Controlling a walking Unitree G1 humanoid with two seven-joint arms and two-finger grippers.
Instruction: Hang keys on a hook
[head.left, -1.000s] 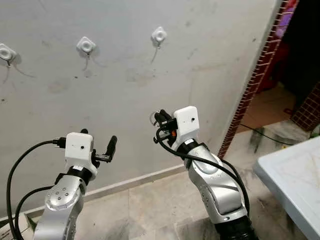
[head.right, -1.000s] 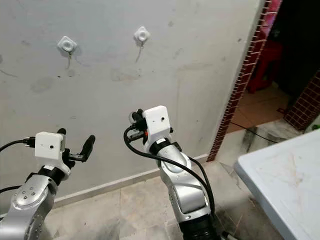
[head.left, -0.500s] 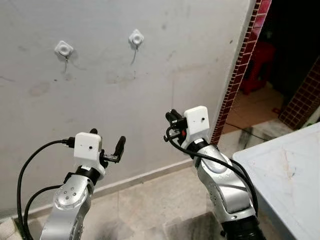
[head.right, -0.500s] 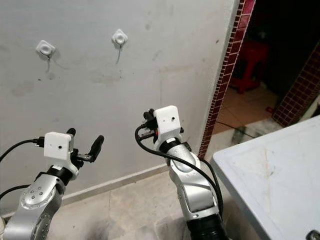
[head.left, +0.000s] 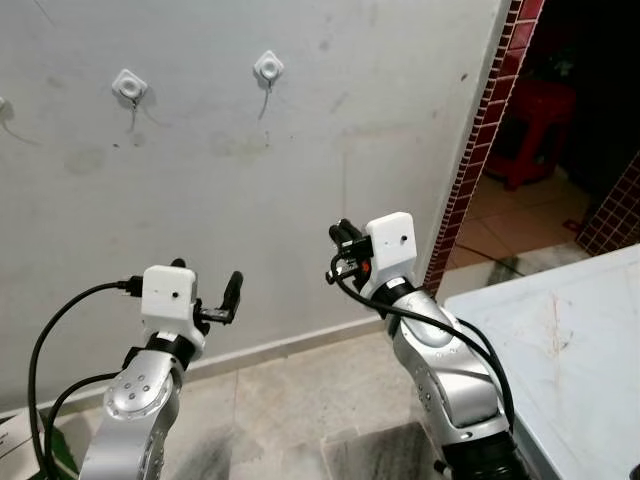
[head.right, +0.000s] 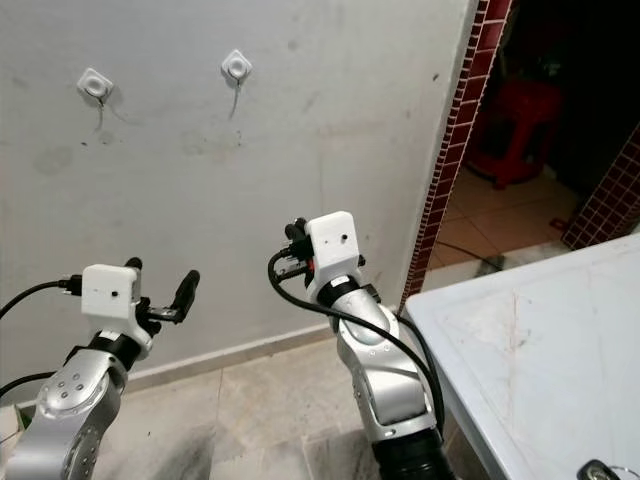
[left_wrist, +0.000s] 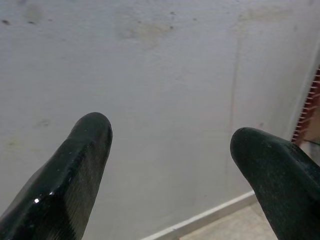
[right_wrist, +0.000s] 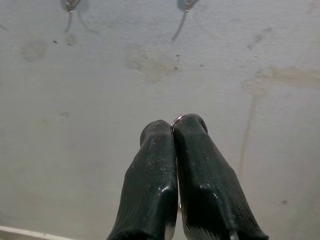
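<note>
Three white hooks (head.left: 267, 67) (head.left: 129, 84) are fixed high on the grey wall, each with a thin wire prong hanging down. My right gripper (head.left: 340, 236) is raised in front of the wall, well below the right-hand hook and a little to its right. It is shut, and in the right wrist view a thin metal key ring (right_wrist: 176, 120) shows pinched between its fingertips (right_wrist: 155, 132); the keys themselves are hidden. My left gripper (head.left: 205, 278) is lower on the left, open and holding nothing, pointing at bare wall (left_wrist: 170, 100).
A white table (head.right: 540, 350) stands close at the right, with a small dark object with a ring (head.right: 600, 470) at its near corner. A red-tiled door edge (head.left: 490, 130) opens onto a dark room with a red stool (head.left: 540, 115). Tiled floor (head.left: 290, 400) lies below.
The camera has swung to the right, so the hooks slid left and more of the white table came into view. Both arms hold the same pose.
</note>
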